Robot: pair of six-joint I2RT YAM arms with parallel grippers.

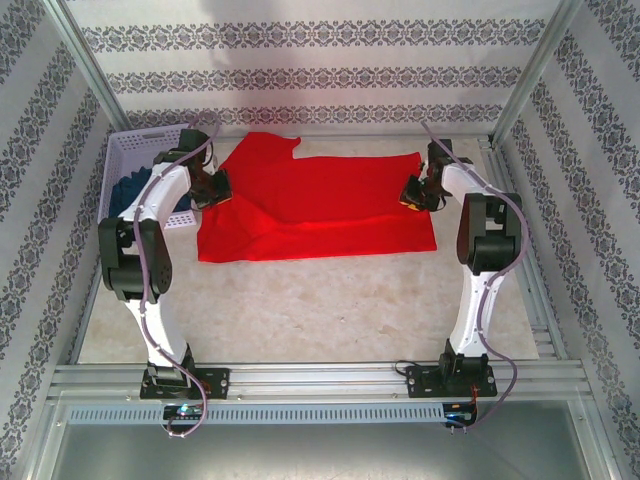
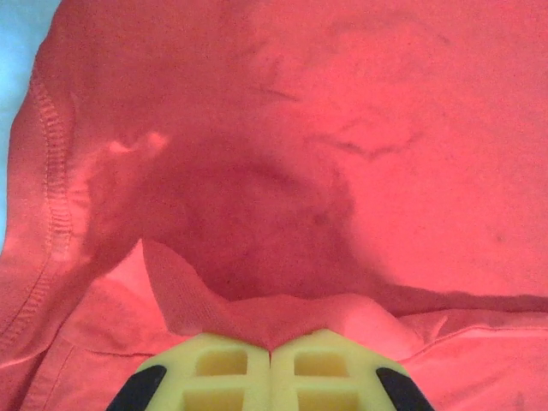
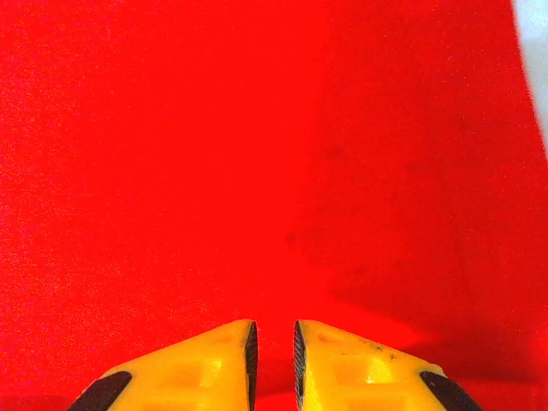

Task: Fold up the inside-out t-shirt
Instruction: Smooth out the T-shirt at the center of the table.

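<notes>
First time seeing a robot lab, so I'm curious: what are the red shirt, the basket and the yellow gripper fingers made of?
T-shirt: soft matte knit cloth, judging by its wrinkles and stitched hem. Basket: probably rigid plastic, pale, with a moulded lattice wall. Gripper fingers: yellow, matte, likely moulded plastic or rubber with hollow pockets; hard to say which.

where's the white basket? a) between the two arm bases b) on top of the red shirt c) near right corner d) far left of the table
d: the white basket stands at the far left, to the left of the spread red t-shirt.
</notes>
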